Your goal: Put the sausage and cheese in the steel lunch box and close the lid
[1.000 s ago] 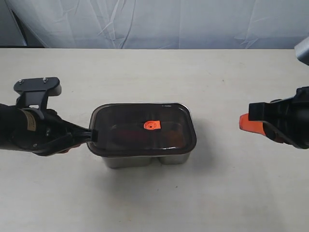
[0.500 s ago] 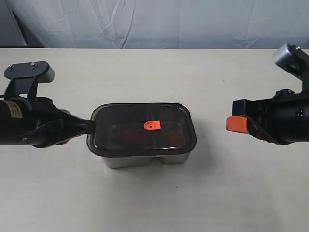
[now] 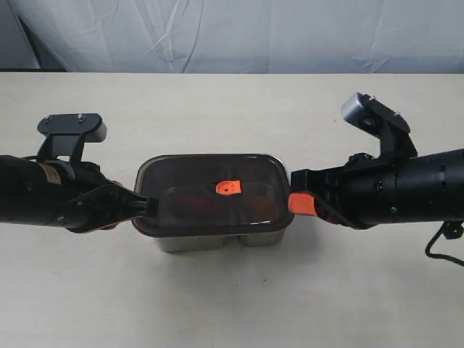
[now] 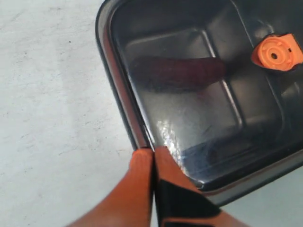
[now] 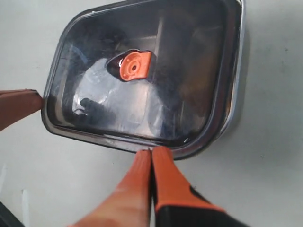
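The steel lunch box [image 3: 217,241] stands mid-table with the dark translucent lid [image 3: 188,177] lying on it, orange valve [image 3: 228,188] on top. Through the lid the red sausage [image 4: 180,71] shows in the left compartment. The cheese is only a dim orange-brown patch [image 3: 264,206] on the right. My left gripper [image 3: 147,206] is shut, its tips [image 4: 153,150] touching the lid's left rim. At the lid's right rim my right gripper [image 3: 293,203] is also shut, its tips [image 5: 151,150] against the edge. Neither holds anything.
The box's steel rim [image 5: 234,94] sticks out past the lid on one side. Pale tabletop [image 3: 232,304] surrounds the box, and a white cloth backdrop [image 3: 232,32] hangs behind the table's far edge. The left gripper's orange fingers [image 5: 19,106] show in the right wrist view.
My right arm has swung in from the far right until its shut tips reach the lid's right edge. The left gripper has edged right onto the lid's left rim. The lid has stayed in place.
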